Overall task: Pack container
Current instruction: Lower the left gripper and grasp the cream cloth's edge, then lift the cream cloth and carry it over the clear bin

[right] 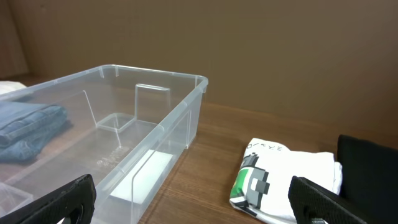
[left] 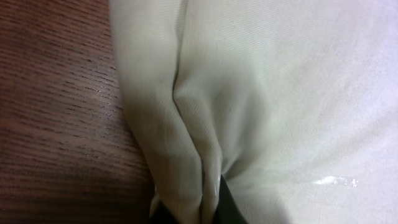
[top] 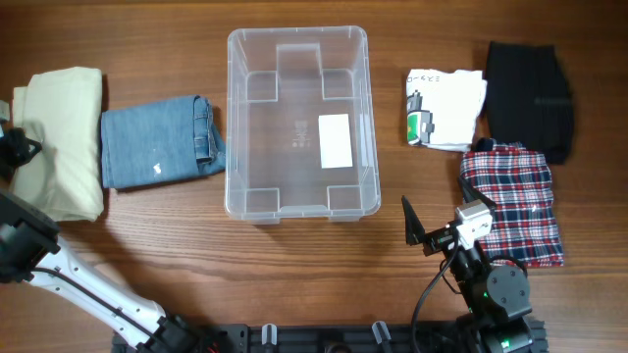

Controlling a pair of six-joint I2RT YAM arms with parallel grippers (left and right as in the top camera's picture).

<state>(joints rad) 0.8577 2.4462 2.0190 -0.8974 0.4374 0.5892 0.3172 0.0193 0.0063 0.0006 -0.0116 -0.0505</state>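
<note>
The clear container stands empty in the middle of the table, with a white label on its bottom. It also shows in the right wrist view. My left gripper is at the far left, over the left edge of a folded cream garment. In the left wrist view its jaws are shut on a raised fold of that cream garment. My right gripper is open and empty to the right of the container's front right corner, its fingers wide apart.
Folded jeans lie between the cream garment and the container. To the container's right lie a white T-shirt with a green graphic, a black garment and a plaid garment. The T-shirt lies ahead of the right gripper.
</note>
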